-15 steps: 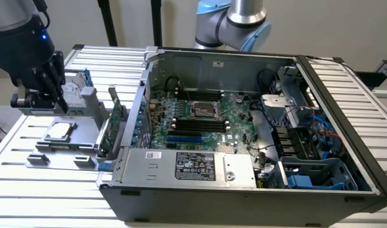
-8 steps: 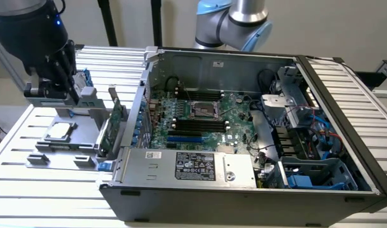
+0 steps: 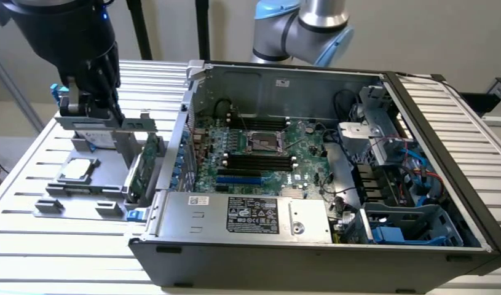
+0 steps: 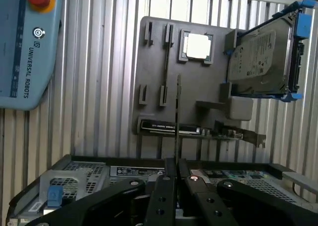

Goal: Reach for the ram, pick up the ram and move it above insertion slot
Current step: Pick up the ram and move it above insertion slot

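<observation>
In the wrist view the ram [image 4: 177, 112] shows edge-on as a thin dark strip sticking out from between my fingertips. My gripper [image 4: 172, 170] is shut on it, and the jaws meet tightly around the strip. Below it lies the grey holder plate [image 4: 154, 112] with bare bracket slots. In the exterior view my black gripper [image 3: 110, 109] hangs over that holder [image 3: 82, 184], to the left of the open computer case. The motherboard's black memory slots [image 3: 259, 161] lie inside the case, well to the exterior view's right of the gripper.
On the holder sit a CPU [image 4: 198, 46], a hard drive in blue rails [image 4: 263, 57] and a broad green expansion card [image 3: 149, 161]. The case's metal wall [image 3: 187, 104] stands between holder and motherboard. A teach pendant [image 4: 25, 47] lies on the slatted table.
</observation>
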Tool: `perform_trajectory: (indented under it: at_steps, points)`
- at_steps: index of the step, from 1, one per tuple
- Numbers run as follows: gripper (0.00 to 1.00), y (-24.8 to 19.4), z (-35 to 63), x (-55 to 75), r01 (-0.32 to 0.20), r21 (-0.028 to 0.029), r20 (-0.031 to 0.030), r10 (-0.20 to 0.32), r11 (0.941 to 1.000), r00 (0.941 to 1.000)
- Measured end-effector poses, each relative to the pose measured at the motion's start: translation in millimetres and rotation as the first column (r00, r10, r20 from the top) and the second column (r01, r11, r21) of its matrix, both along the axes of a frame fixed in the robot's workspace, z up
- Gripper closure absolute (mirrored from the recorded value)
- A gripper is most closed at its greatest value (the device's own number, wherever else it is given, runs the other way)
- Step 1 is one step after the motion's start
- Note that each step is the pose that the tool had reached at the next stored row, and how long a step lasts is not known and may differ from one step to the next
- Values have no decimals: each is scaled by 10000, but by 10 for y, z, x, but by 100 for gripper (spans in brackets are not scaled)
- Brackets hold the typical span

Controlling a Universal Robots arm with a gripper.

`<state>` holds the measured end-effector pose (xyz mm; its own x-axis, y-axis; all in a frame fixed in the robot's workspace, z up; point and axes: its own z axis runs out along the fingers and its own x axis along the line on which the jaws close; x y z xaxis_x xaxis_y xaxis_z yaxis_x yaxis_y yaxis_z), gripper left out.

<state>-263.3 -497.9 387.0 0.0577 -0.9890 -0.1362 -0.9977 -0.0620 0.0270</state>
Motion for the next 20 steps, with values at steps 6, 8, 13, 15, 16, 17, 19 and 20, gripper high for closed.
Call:
perform_trajectory:
  at_steps: [6, 8, 13, 15, 16, 17, 19, 20]
  points:
    - [87, 0, 26, 259, -24, 123, 0, 24, 9999, 10000]
    - [87, 0, 30, 348, -31, 152, 0, 31, 9999, 10000]
    - [87, 0, 33, 576, -38, 219, -2, 38, 9998, 10000]
    - [87, 0, 33, 665, -39, 259, -2, 39, 9997, 10000]
    - [87, 0, 33, 711, -38, 286, 0, 38, 9996, 10000]
    - [87, 0, 33, 756, -39, 309, -1, 39, 9995, 10000]
    - [87, 0, 33, 847, -39, 355, -1, 39, 9994, 10000]
    - [87, 0, 33, 894, -39, 379, 0, 39, 9993, 10000]
